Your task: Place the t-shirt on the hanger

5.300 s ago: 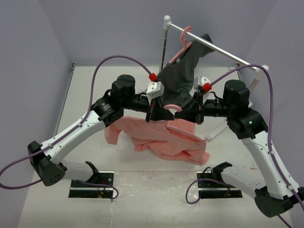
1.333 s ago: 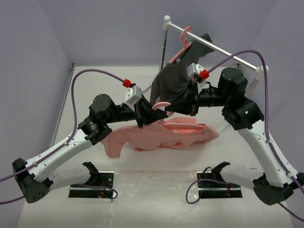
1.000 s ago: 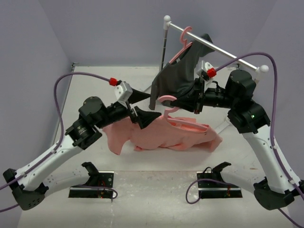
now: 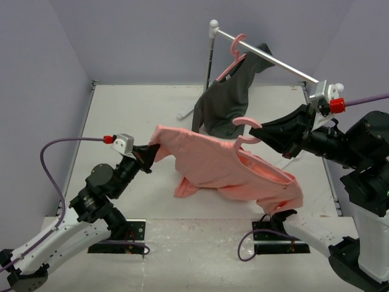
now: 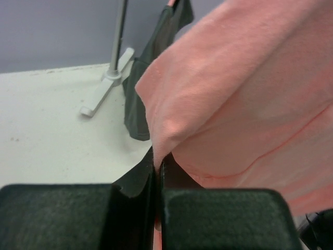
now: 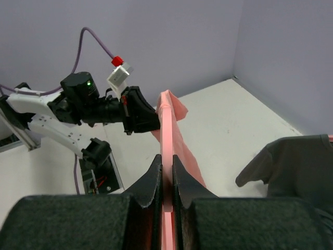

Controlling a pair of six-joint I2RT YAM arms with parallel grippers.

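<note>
The salmon-pink t-shirt (image 4: 213, 161) hangs stretched in the air between both arms, draped over the pink hanger (image 4: 246, 131), whose hook sticks up at the right. My right gripper (image 4: 262, 137) is shut on the hanger; in the right wrist view the hanger bar (image 6: 167, 140) runs out from between the fingers with the shirt (image 6: 182, 151) over it. My left gripper (image 4: 152, 149) is shut on the shirt's left edge and holds it up. In the left wrist view a fold of the shirt (image 5: 234, 104) is pinched between the fingers.
A white rack (image 4: 267, 58) stands at the back right with a dark grey garment (image 4: 228, 100) on a second pink hanger (image 4: 234, 52). The rack's foot (image 5: 104, 88) rests on the white table (image 4: 134, 115). Grey walls close in on both sides.
Both arms pulled back and apart. The right gripper lifted the hanger up and right; the left moved down-left and now grips the shirt, which is lifted off the table and spread.
</note>
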